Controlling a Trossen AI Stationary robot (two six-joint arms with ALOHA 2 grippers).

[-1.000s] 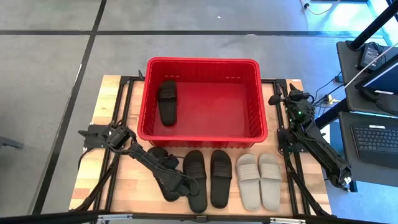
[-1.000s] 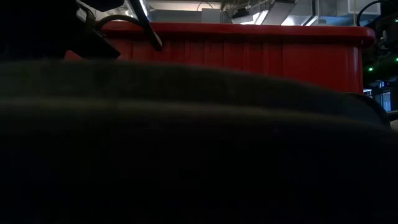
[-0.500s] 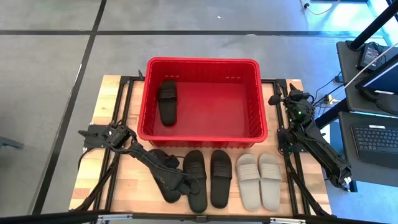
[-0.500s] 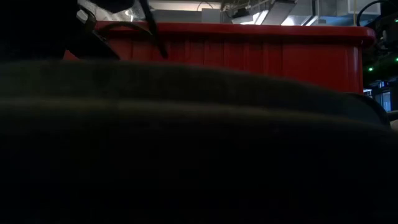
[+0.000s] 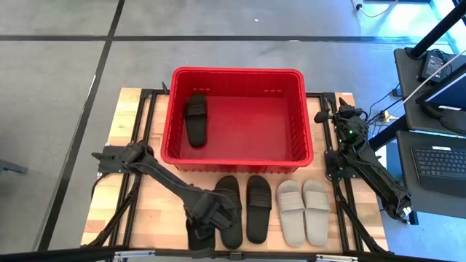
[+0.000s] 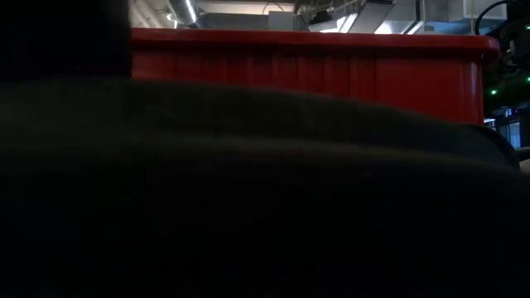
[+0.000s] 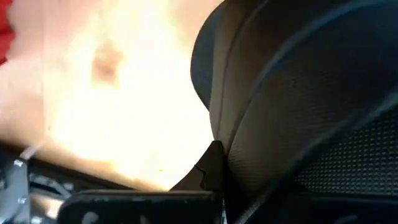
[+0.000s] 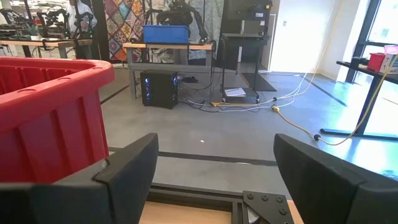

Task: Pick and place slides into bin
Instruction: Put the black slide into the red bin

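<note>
The red bin (image 5: pixel 237 156) stands at the middle far side of the table with one black slide (image 5: pixel 196 118) flat on its floor. On the wood in front of it lie two black slides (image 5: pixel 245 209) and two beige slides (image 5: pixel 303 211), soles down. My left gripper (image 5: pixel 208 217) is at the near edge, shut on another black slide (image 5: pixel 198 239), which fills the right half of the left wrist view (image 7: pixel 298 106). My right gripper (image 8: pixel 214 180) waits open at the bin's right far corner (image 5: pixel 325 116). My left gripper is shut on the black slide (image 7: pixel 249 143), coming from above and slanting toward the near edge. The gripper itself covers the place of contact in the high view, so the part it has cannot be told. The slide's free end (image 5: pixel 198 244) sticks out toward the near edge.
The bin's tall red wall (image 6: pixel 331 74) rises behind the row of slides. The black table frame (image 5: pixel 240 255) runs along the near edge. Bare wood (image 5: pixel 120 204) lies at the table's left. The low view is mostly blocked by a dark slide close to the camera.
My left gripper has shut on the leftmost black slide and gone toward the table's near edge and a little right. The slide has left its slanted place beside the other black slides and now sits near the front edge. A dark shape has filled the low view's upper left.
</note>
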